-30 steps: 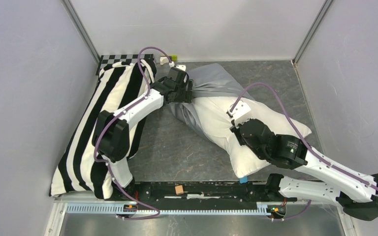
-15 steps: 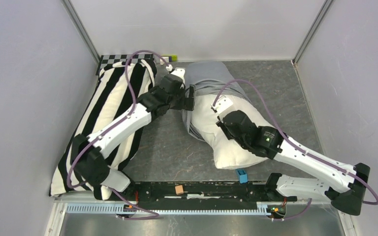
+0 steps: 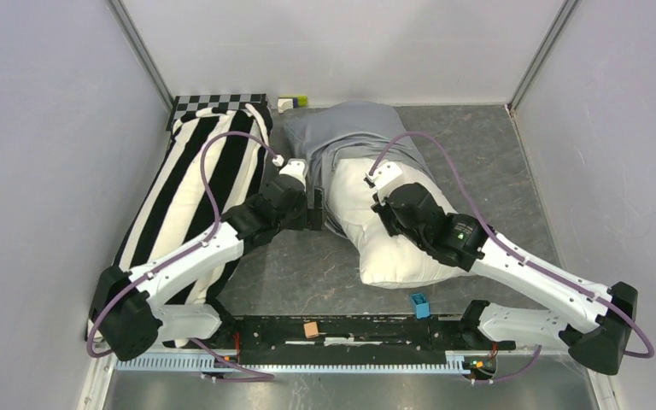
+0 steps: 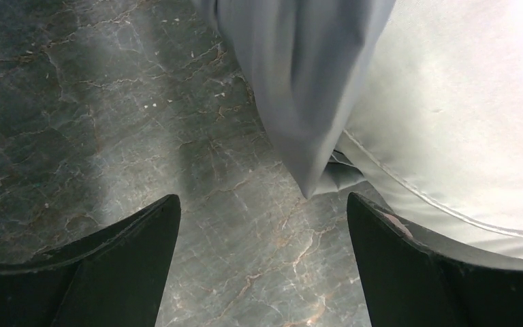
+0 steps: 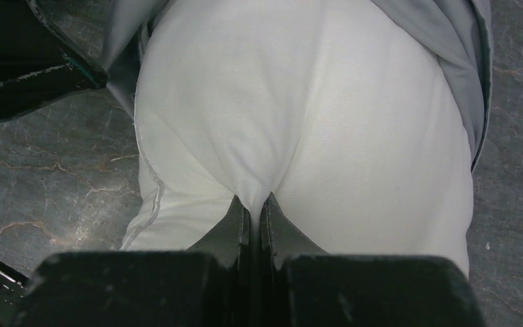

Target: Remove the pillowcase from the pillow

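The white pillow [image 3: 393, 248] lies in the middle of the table, its near half bare. The light blue-grey pillowcase [image 3: 354, 128] covers its far end and is bunched up there. My right gripper [image 3: 382, 198] is shut on a pinch of the pillow's white fabric [image 5: 255, 194]. My left gripper [image 3: 318, 207] is open and empty just left of the pillow, over the bare table. In the left wrist view a hanging fold of the pillowcase [image 4: 306, 88] is just ahead of the open gripper [image 4: 262, 221], with the pillow [image 4: 463, 116] to the right.
A long black-and-white striped pillow [image 3: 184, 205] lies along the left wall. A small blue block [image 3: 418, 304] and an orange block [image 3: 311, 329] sit by the near rail. A small white and green object [image 3: 292, 102] lies at the back wall.
My left gripper has moved back toward me along the pillow's left side, still open. My right gripper has dragged the pillow left. The pillowcase has shifted farther back.
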Robot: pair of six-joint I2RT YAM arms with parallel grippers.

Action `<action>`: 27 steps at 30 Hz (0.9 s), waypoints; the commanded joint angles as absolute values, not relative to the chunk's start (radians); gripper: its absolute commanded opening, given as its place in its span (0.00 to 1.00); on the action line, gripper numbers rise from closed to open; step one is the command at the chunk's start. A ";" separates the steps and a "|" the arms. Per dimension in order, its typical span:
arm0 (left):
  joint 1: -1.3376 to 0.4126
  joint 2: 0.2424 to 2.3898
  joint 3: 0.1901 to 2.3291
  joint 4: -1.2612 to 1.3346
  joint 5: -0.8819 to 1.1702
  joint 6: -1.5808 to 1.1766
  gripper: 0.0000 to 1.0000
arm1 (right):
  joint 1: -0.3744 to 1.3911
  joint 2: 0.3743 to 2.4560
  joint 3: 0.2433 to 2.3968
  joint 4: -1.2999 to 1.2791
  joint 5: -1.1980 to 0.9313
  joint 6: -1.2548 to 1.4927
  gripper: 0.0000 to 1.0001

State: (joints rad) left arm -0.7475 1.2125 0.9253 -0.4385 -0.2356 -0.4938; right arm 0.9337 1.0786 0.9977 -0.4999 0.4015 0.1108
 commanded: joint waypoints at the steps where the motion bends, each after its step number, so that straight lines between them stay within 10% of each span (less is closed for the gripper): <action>1: -0.753 1.181 0.863 -0.206 -0.279 -0.523 0.97 | 0.928 1.041 1.046 -0.419 0.366 0.118 0.00; 27: -0.470 1.639 1.080 -0.091 -0.329 -0.476 0.84 | 0.928 0.788 1.223 -0.642 0.413 0.132 0.00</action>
